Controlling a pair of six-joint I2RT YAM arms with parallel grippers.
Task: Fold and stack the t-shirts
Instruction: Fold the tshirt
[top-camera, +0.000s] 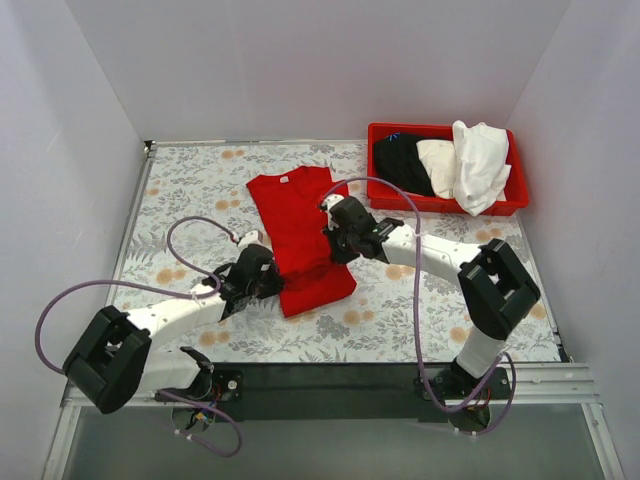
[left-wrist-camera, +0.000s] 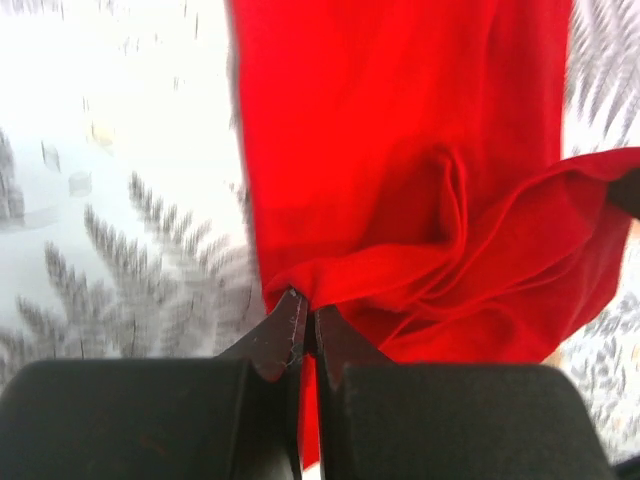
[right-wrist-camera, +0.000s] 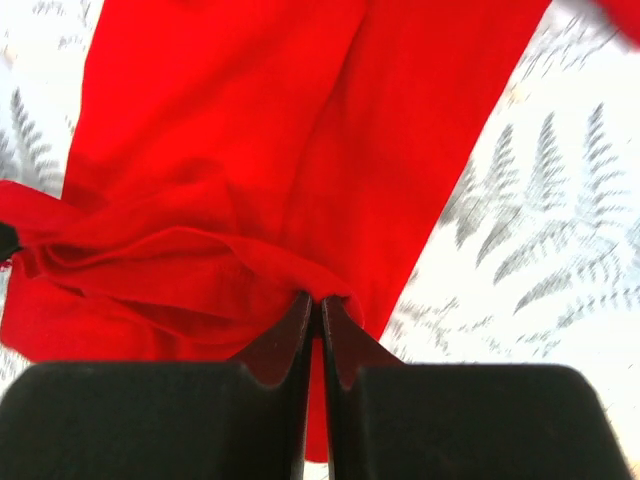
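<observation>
— So where does the red t-shirt (top-camera: 297, 215) lie?

— Mid-worktop (top-camera: 190, 190), as a long narrow strip, collar toward the far edge and hem toward the near edge. The black shirt (top-camera: 400, 160), cream shirt (top-camera: 437, 160) and white shirt (top-camera: 480, 165) are heaped in the red bin (top-camera: 420, 203) at the far right corner.

— And the fingers?

— Both pairs are pinched fully together on red cloth. The left fingers (left-wrist-camera: 285, 335) nip a gathered bit of its left edge, nearer the hem. The right fingers (right-wrist-camera: 345, 345) nip a fold on its right edge, about midway. The cloth ruckles between them.

— How will it handle?

— Probably light and limp: thin knit that sags and creases, with no stiffness to keep a fold by itself. It likely drags on the patterned worktop instead of sliding cleanly.

— Best hold?

— At the side edges, level with each other and catching every layer. A pinch on one layer alone would let the rest fall open, and uneven grips may skew the fold.
</observation>
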